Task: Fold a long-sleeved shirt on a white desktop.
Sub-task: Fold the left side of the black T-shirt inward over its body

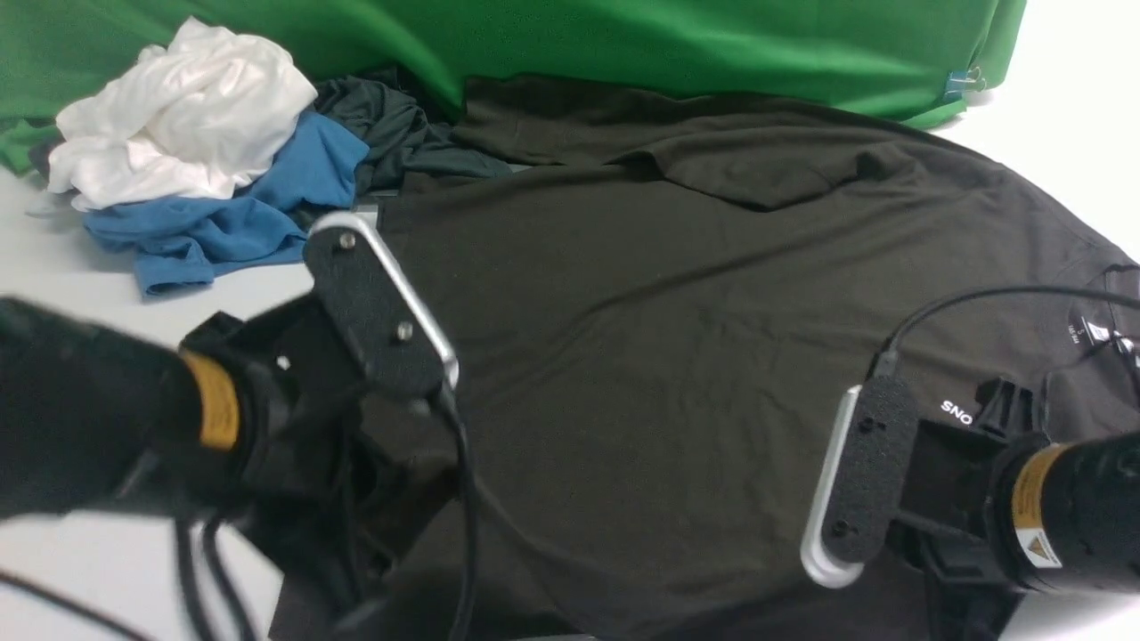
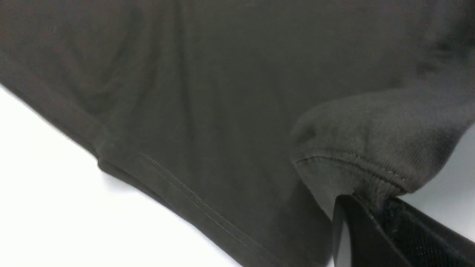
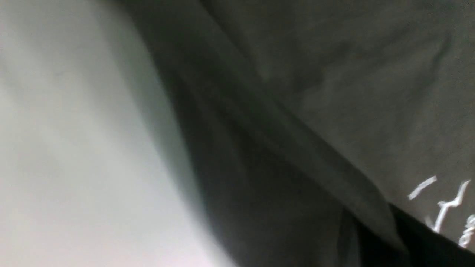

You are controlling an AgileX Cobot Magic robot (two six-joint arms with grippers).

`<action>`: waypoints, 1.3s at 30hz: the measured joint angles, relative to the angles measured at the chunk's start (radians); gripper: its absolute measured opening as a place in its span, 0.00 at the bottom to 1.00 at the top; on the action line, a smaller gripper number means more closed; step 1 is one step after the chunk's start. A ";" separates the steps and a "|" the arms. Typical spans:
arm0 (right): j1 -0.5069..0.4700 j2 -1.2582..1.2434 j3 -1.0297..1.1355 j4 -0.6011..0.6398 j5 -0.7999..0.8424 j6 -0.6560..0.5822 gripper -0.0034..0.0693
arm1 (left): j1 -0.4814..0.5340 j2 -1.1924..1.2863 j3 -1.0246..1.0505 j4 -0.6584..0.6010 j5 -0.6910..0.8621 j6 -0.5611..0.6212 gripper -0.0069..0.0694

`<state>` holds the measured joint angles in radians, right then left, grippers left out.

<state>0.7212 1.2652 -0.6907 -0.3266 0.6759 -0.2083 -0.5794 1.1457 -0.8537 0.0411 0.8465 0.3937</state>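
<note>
Left of the long-sleeved shirt [image 1: 641, 338], a clothes pile [image 1: 240, 151] touches its edge.

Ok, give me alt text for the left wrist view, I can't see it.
The left jaws are shut on a bunched, stitched edge of the black shirt. The rest fills the frame, its hem lying on the white desktop.

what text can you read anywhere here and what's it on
"SNO": white print on the long-sleeved shirt, rest hidden
Neck label: too small to read
Warning sticker on the right arm: too small to read
Shirt print in right wrist view: blurred
</note>
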 joint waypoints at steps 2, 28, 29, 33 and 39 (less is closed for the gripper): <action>-0.029 0.033 -0.007 -0.011 -0.021 0.001 0.10 | 0.051 0.045 -0.013 -0.048 -0.027 0.030 0.14; -0.263 0.364 -0.152 -0.015 -0.235 -0.043 0.10 | 0.208 0.481 -0.263 -0.015 -0.129 0.071 0.14; -0.265 0.368 -0.152 -0.015 -0.236 -0.043 0.10 | 0.216 0.487 -0.264 -0.016 -0.138 0.070 0.14; -0.285 0.379 -0.152 -0.015 -0.255 -0.012 0.11 | 0.249 0.514 -0.266 -0.016 -0.184 0.069 0.14; -0.332 0.379 -0.153 -0.015 -0.323 0.043 0.17 | 0.255 0.568 -0.266 0.000 -0.279 0.069 0.14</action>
<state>0.3890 1.6446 -0.8438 -0.3417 0.3534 -0.1658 -0.3243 1.7139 -1.1200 0.0408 0.5672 0.4625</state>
